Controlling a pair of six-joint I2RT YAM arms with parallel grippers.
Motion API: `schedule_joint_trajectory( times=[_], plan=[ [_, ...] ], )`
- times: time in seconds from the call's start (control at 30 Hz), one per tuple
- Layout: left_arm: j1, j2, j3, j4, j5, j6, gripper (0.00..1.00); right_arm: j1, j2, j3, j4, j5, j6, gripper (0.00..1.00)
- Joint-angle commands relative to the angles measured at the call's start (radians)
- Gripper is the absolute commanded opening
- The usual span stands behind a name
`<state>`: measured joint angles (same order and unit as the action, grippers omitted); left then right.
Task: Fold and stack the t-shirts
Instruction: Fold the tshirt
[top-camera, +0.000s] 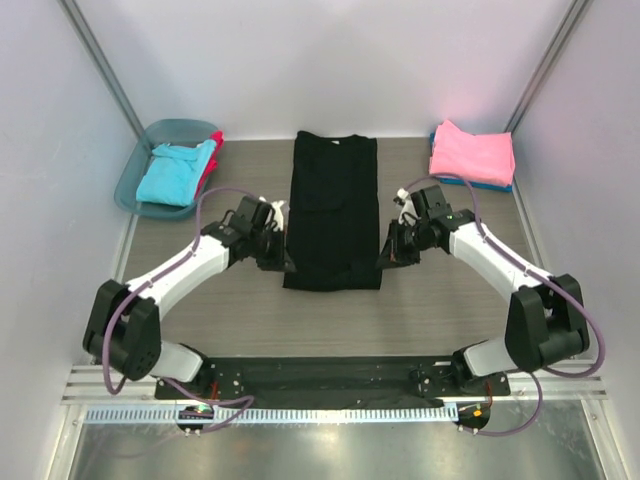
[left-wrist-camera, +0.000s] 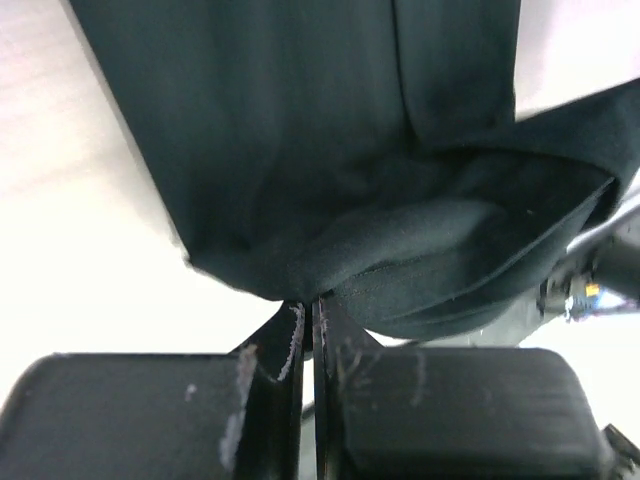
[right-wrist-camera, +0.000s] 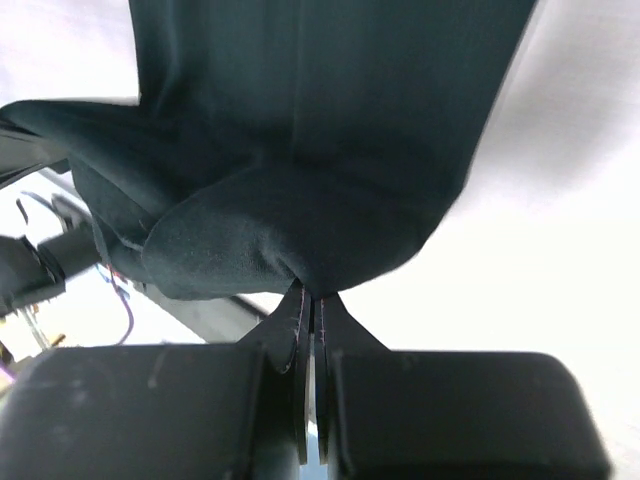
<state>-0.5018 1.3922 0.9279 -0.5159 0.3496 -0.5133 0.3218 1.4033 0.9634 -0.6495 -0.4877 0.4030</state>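
The black t-shirt (top-camera: 333, 205) lies as a long narrow strip in the middle of the table, collar at the far end. My left gripper (top-camera: 283, 262) is shut on its near left corner; the left wrist view shows the black cloth (left-wrist-camera: 330, 180) pinched between the fingertips (left-wrist-camera: 312, 308) and lifted. My right gripper (top-camera: 385, 258) is shut on the near right corner; the right wrist view shows the cloth (right-wrist-camera: 300, 180) bunched above the closed fingertips (right-wrist-camera: 312, 298). A folded pink t-shirt (top-camera: 472, 152) lies on a blue one (top-camera: 478, 184) at the far right. A turquoise t-shirt (top-camera: 175, 172) and a red one (top-camera: 213, 160) lie in the tub.
A translucent teal plastic tub (top-camera: 133, 180) stands at the far left. White walls with metal posts enclose the table on three sides. The arm bases sit on a black plate (top-camera: 330, 375) at the near edge.
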Motion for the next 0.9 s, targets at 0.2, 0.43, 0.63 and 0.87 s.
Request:
schedule_joint_trajectory(
  times=[0.2, 0.43, 0.63, 0.87],
  plan=[
    [0.078, 0.183, 0.222, 0.016, -0.058, 0.068, 0.00, -0.079, 0.169, 0.179, 0.140, 0.012, -0.046, 0.01],
    [0.117, 0.320, 0.336, 0.047, -0.055, 0.078, 0.00, -0.139, 0.307, 0.293, 0.211, 0.009, -0.049, 0.01],
    [0.144, 0.456, 0.478, 0.056, -0.037, 0.087, 0.00, -0.158, 0.454, 0.431, 0.228, -0.009, -0.046, 0.01],
    [0.169, 0.556, 0.575, 0.056, -0.032, 0.098, 0.00, -0.158, 0.601, 0.567, 0.228, -0.026, -0.032, 0.01]
  ],
)
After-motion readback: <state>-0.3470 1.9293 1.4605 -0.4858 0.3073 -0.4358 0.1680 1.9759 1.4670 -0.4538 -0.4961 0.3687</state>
